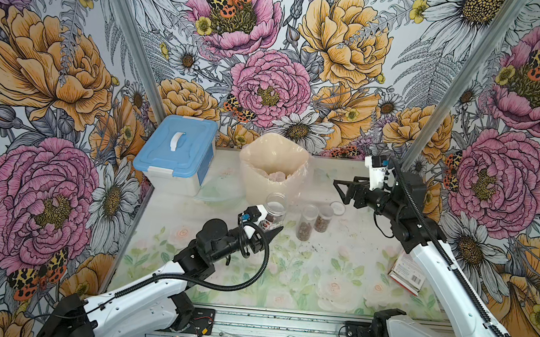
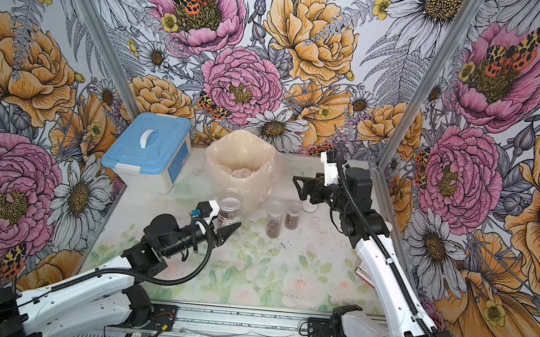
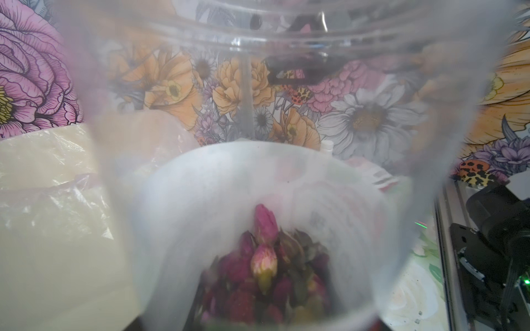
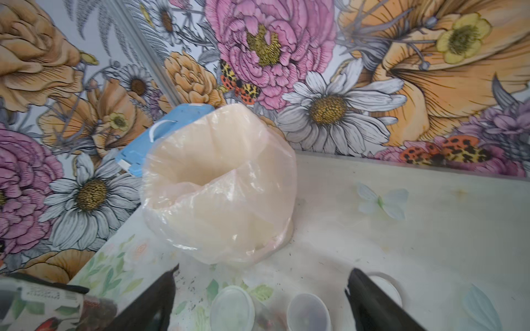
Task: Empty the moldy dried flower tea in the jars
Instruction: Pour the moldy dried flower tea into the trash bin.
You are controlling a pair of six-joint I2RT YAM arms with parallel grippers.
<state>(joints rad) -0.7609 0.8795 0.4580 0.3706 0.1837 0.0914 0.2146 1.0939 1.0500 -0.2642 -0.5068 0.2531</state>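
The dried rosebuds (image 3: pixel 263 263), pink and dark red, lie heaped at the bottom of the tall labelled jar (image 1: pixel 274 210), which is upright with its mouth uncovered. That suits the step I judge to be in hand: the jar has been opened but not yet tipped, so nothing spills before it reaches a place to pour. The left gripper (image 1: pixel 270 226) has this jar between its jaws, set about halfway apart and closed on the lower body. The left wrist view looks straight through the clear wall from close against it. The grip is low and from the side, which leaves the mouth free for pouring. The base is well clear of the flower-printed table (image 1: pixel 319 275). Just past the left gripper's fingertips, toward the other arm, stand the two small jars (image 1: pixel 307 225) with brown tea inside. At least one is uncapped, but their turn should come later. Between them and the right gripper (image 1: pixel 343 191) a loose round lid (image 1: pixel 337 208) lies flat on the table, apart from every jar and clear of the pouring path. The right gripper hangs above the table with its fingers (image 4: pixel 155 301) spread wide and nothing between them. Ahead of both grippers sits the bag-lined bin (image 1: pixel 260 185), its mouth open and close behind the held jar, the likely place to empty it. A blue-lidded storage box (image 1: pixel 175 153) stands beyond the left gripper, beside the bin.
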